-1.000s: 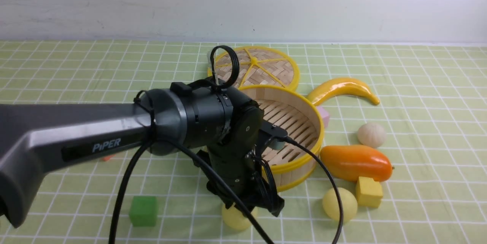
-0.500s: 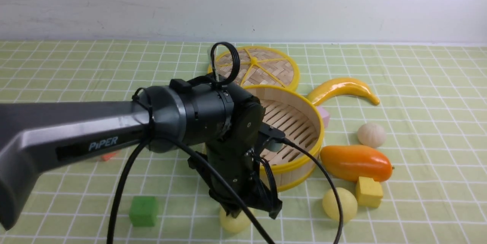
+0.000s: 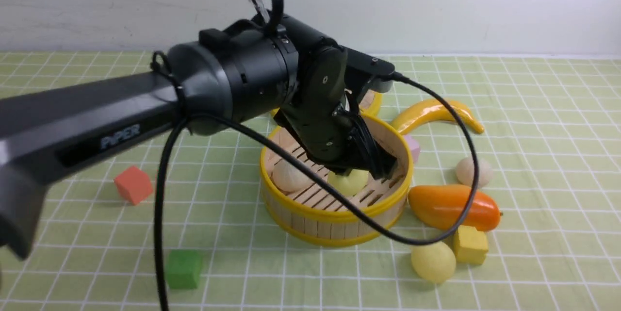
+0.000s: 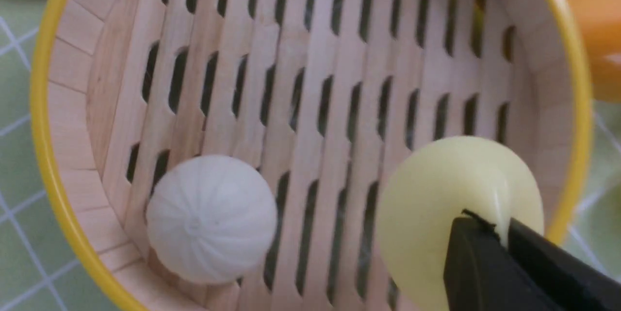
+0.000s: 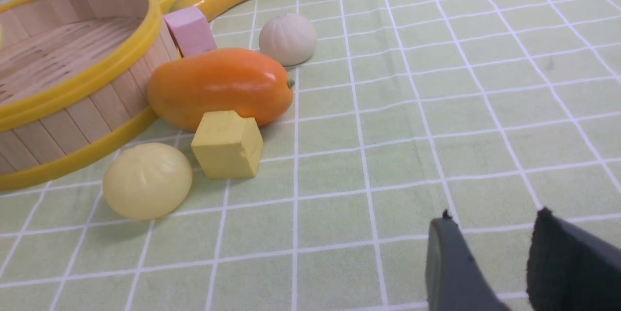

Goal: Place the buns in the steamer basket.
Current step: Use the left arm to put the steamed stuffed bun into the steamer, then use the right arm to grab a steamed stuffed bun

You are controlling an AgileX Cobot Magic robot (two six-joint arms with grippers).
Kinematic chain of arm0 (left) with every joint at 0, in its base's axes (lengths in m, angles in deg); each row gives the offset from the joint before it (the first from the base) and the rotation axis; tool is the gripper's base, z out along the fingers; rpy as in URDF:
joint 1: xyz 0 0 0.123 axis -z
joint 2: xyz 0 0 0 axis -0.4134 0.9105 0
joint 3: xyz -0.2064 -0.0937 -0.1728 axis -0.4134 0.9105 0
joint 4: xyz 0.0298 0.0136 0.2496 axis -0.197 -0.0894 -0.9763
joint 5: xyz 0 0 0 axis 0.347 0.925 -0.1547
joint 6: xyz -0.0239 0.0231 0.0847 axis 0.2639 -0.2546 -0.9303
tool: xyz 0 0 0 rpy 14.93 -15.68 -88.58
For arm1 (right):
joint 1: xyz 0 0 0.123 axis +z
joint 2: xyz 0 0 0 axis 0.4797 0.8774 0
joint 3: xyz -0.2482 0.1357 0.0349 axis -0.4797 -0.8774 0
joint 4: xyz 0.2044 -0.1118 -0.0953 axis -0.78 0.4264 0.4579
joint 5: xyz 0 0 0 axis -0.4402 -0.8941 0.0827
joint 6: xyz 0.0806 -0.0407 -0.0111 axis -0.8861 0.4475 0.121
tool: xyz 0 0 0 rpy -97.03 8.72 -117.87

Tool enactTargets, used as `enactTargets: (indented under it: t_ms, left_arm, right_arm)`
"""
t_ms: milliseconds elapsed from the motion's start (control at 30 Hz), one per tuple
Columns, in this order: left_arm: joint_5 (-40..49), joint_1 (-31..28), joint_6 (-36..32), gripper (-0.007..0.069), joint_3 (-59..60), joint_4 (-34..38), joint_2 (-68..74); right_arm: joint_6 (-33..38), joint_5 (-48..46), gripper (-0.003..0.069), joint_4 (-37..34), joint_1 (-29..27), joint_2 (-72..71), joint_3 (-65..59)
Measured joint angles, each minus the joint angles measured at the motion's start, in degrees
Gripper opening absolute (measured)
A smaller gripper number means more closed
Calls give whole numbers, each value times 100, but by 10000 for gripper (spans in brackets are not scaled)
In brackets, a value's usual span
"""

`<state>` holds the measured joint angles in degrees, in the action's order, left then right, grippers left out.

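Note:
The steamer basket (image 3: pixel 335 216) stands mid-table, and an off-white pleated bun (image 3: pixel 290 175) lies on its slat floor. My left gripper (image 3: pixel 358 174) reaches down into the basket, shut on a smooth pale yellow bun (image 3: pixel 347 182). In the left wrist view the black fingers (image 4: pixel 478 257) pinch this bun (image 4: pixel 436 194) beside the pleated bun (image 4: pixel 211 216), inside the basket's rim (image 4: pixel 41 107). I cannot tell if the held bun touches the floor. A second pleated bun (image 3: pixel 473 171) and a second yellow bun (image 3: pixel 433 261) lie on the cloth to the right. My right gripper (image 5: pixel 490 223) is open and empty over the cloth.
To the right of the basket lie an orange mango (image 3: pixel 453 206), a yellow cube (image 3: pixel 469 244), a pink cube (image 3: pixel 413 148) and a banana (image 3: pixel 436 112). The woven lid (image 3: pixel 373 100) shows behind my arm. A red cube (image 3: pixel 133 185) and a green cube (image 3: pixel 183 268) lie to the left.
My left arm has lifted off the cloth in front of the basket with the yellow bun and swung up and back, so the bun is now inside the basket.

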<state>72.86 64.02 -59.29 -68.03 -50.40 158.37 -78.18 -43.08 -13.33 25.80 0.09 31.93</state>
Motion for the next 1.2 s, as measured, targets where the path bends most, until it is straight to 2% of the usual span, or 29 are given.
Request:
enactTargets:
  t_ms: [100,200,333,433,533,600,667,800,833,967,1000,1133,1200]
  left_arm:
    - [-20,-114,-38,0,-114,-12,368]
    - [-28,-237,-61,66,-201,-19,662]
    - [-28,-290,44,239,-250,0,679]
    - [120,-280,263,409,-310,0,616]
    - [491,-253,308,518,-374,7,348]
    - [759,-213,338,556,-408,2,-26]
    - [939,-187,376,554,-407,2,-306]
    - [1254,-146,593,406,-326,30,-1327]
    - [1238,-146,658,290,-155,29,-1819]
    - [782,-146,689,0,943,79,-3221]
    - [782,-146,689,0,1015,86,-3221]
    - [-138,-146,693,-13,2611,231,-4548]
    - [-1178,-146,693,-13,3897,416,-5472]
  right_arm:
    - [0,0,241,0,0,0,0]
    - [0,0,241,0,0,0,0]
    - [0,0,241,0,0,0,0]
    - [0,0,241,0,0,0,0]
    - [0,0,241,0,0,0,0]
    - [0,0,241,0,0,0,0]
    - [0,0,241,0,0,0,0]
    - [0,0,241,0,0,0,0]
    - [0,0,241,0,0,0,0]
    - [0,0,241,0,0,0,0]
    - [0,0,241,0,0,0,0]
    - [0,0,241,0,0,0,0]
    - [0,0,241,0,0,0,0]
